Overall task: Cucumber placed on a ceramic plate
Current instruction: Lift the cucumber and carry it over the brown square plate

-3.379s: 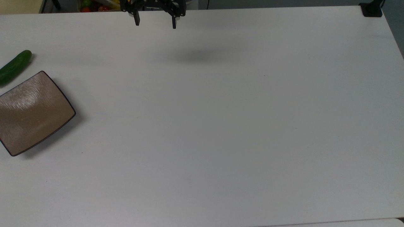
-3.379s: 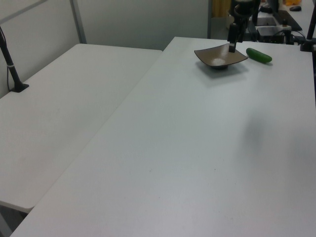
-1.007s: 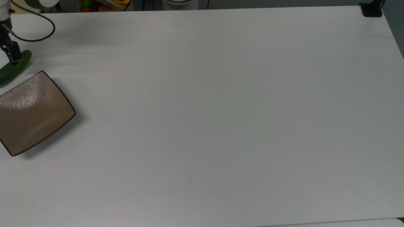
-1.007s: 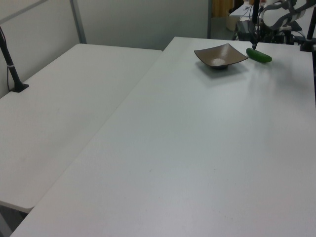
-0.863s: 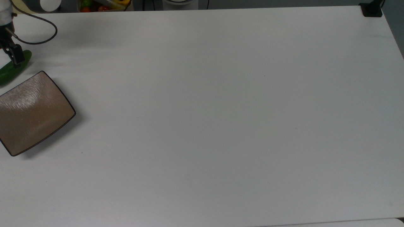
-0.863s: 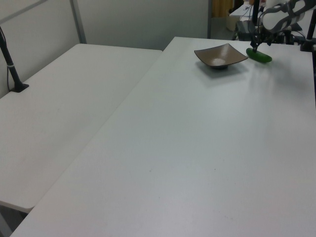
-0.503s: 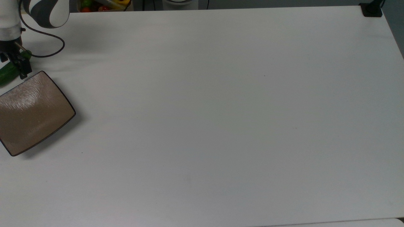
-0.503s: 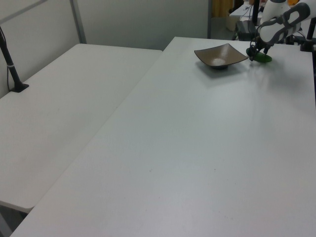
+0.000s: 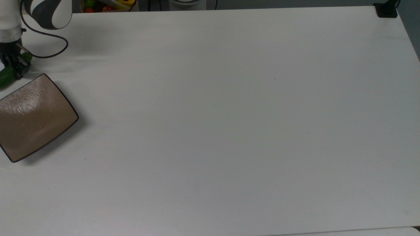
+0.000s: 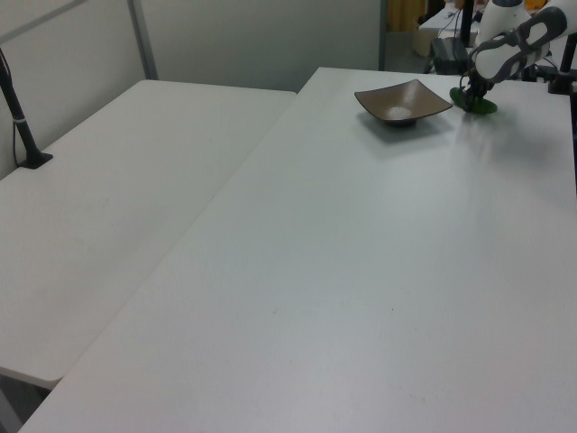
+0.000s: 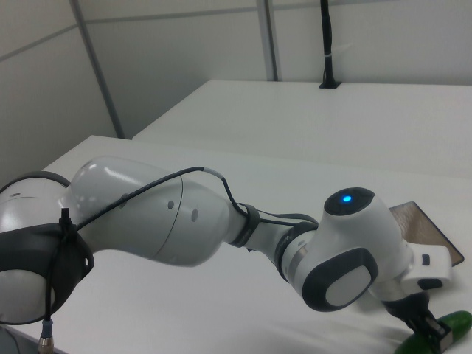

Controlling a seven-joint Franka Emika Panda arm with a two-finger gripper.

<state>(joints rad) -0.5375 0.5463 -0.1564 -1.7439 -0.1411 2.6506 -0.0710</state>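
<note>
Because the cucumber (image 9: pixel 6 78) lies at the far left edge of the top view, the arm (image 9: pixel 46 13) has to reach into that corner, and its dark fingers (image 9: pixel 14 64) are down over the green body there. From these pictures I cannot tell how far the fingers are open, or whether they already press on the cucumber; one end of it shows green beside the gripper (image 9: pixel 13 67), the other part points toward the top view's left edge. The cucumber rests on the white tabletop (image 9: pixel 229 131), not on the plate.

Just below it in the top view, close but apart, is the ceramic plate (image 9: pixel 32 118), brown and glossy, turned so one corner points toward the cucumber. It carries nothing. I judge that this closeness makes the coming transfer short: lift, a small move, then lower.

In the left view the plate (image 10: pixel 403 101) sits to the left of the cucumber (image 10: pixel 478 105), with the arm (image 10: pixel 505 41) bending down over the vegetable. In the right view the big white arm stretches across the scene; the cucumber (image 11: pixel 441 333) shows at the bottom right corner and the plate (image 11: pixel 426 230) behind it.

The grasp is the step in hand, I think.
</note>
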